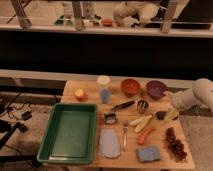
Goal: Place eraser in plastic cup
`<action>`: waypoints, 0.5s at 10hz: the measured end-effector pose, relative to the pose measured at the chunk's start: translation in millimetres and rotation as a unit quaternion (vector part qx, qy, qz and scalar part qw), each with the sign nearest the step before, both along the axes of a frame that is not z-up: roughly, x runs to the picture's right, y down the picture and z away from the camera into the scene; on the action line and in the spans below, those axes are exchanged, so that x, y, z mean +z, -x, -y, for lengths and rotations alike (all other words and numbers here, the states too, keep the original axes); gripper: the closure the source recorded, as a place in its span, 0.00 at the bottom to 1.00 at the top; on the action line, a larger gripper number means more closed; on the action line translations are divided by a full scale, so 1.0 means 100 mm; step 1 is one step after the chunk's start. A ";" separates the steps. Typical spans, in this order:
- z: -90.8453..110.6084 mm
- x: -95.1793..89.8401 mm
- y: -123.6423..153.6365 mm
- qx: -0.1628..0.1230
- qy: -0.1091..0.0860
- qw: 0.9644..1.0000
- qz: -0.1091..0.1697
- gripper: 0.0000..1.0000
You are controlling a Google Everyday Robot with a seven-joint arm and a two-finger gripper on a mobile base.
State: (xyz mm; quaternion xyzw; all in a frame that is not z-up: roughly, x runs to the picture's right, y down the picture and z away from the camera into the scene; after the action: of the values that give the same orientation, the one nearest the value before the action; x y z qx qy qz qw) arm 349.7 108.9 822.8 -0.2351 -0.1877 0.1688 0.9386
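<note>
A wooden table (75,86) was seen laid out with many items. Its left part was taken up by a green tray (67,132). A whitish arm (197,92) was extended in from the right edge. The gripper (168,96) was held over the table's right side, just beside the purple bowl (156,89); its grip stood fully open. An orange bowl (130,87) was set to the left of the purple one. The plastic cup (104,90) was stood upright at the back, between an orange fruit (80,94) and the orange bowl. A blue sponge (149,154) was laid near the front edge. The eraser (161,115), a small dark block, was seen lying on the table. It was placed nearer the front than the gripper, just beside a yellow item (171,115) and well apart from the plastic cup.
</note>
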 end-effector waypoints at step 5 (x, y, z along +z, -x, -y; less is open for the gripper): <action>-0.06 0.13 -0.08 -0.024 -0.001 1.000 0.001 0.00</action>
State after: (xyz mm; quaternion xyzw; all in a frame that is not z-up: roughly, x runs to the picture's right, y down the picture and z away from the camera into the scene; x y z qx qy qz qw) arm 358.0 114.9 836.0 -0.2389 -0.1827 0.1455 0.9425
